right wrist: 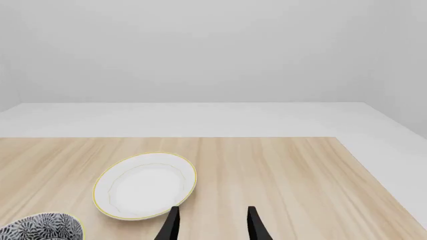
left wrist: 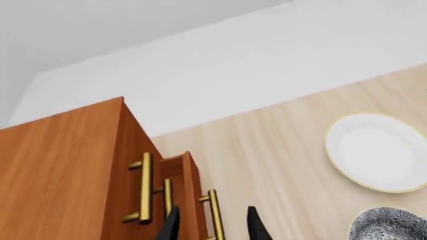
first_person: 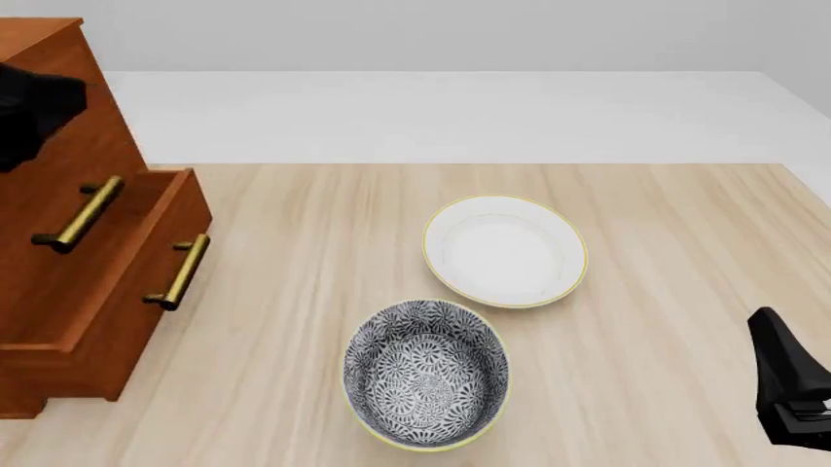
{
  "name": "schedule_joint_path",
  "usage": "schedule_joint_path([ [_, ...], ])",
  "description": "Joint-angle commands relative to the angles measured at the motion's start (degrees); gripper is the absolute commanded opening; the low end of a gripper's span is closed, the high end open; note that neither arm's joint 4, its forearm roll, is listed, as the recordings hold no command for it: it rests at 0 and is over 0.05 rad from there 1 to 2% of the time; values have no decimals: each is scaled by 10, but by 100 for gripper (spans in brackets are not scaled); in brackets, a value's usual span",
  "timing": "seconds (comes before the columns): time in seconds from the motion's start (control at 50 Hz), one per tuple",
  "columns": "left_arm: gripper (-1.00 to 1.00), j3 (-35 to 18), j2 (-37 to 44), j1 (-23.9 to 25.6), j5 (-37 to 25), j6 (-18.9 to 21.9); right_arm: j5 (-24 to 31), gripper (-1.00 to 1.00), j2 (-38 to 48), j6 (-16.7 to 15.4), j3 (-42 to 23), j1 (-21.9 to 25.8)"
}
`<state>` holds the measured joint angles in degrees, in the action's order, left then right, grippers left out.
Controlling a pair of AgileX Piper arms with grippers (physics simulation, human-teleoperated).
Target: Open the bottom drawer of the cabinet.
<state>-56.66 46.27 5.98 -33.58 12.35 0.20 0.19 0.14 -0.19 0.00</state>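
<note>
The cabinet stands at the table's left edge; it also shows in the left wrist view. Its bottom drawer sticks out a little from the cabinet front, brass handle facing right. In the left wrist view the drawer and its handle lie beyond the fingertips. My left gripper is open and empty, held high beside the cabinet's top; in the front view only a dark part of that arm shows. My right gripper is open and empty, low at the table's right front.
An upper drawer's handle sits closed against the cabinet front. A white gold-rimmed bowl lies mid-table, and a blue-patterned bowl stands in front of it. Both show in the wrist views.
</note>
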Motion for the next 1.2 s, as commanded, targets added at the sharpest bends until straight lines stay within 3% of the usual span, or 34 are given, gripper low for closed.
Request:
schedule_joint_path([
  [0.02,100,-4,-6,-10,-22,-42,0,100,0,0,0,0],
  [0.06,100,11,-9,-15,-20,-59,0,100,0,0,0,0],
  [0.28,100,30,-23,-66,-25,-52,0,100,0,0,0,0],
  [0.6,100,48,-24,-67,-24,-87,0,100,0,0,0,0],
  [0.62,100,53,-23,-58,-24,-115,0,100,0,0,0,0],
  [0.78,100,86,-33,-60,-12,-132,0,100,0,0,0,0],
  [1.2,100,161,-51,-87,28,-146,0,100,0,0,0,0],
])
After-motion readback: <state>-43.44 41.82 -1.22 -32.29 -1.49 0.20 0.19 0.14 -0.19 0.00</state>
